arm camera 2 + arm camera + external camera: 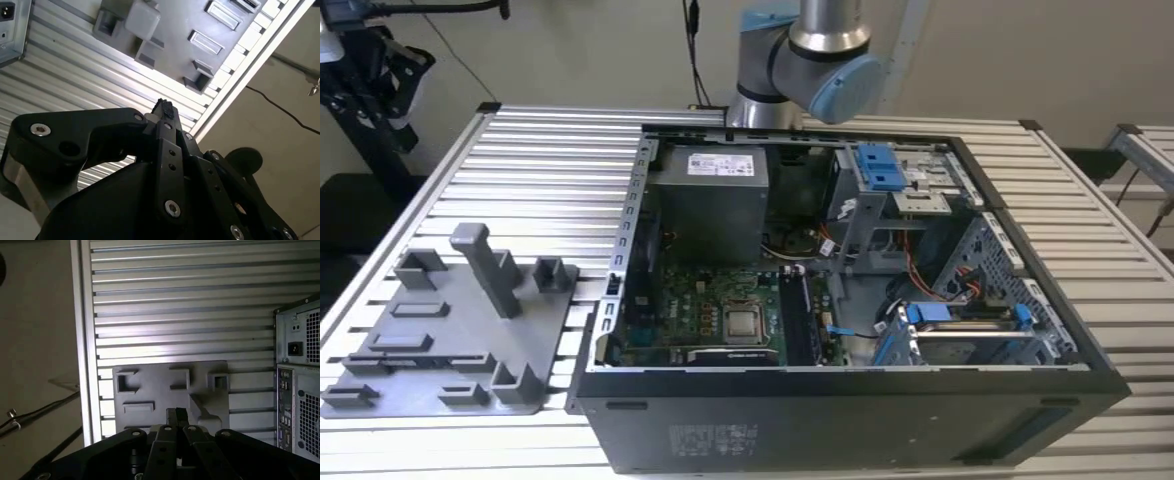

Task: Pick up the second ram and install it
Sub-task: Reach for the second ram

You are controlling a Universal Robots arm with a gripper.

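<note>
In the second wrist view the black jointed tool point(164, 107) is closest. Its fingertips are pressed together with nothing between them, above the ribbed aluminium desk point(75, 85) and the flat gray plastic tray point(170, 20). In the first wrist view the closed tips hang over that tray, with the black metal computer case point(300, 390) off to one side. In the exterior view the second ram point(797, 318), a thin dark board, stands on edge in holders on the tray. It is far from the square silver processor chip point(744, 322), on the exterior view's left, well apart from the tool. Its long axis runs from left to right across the tray.
</note>
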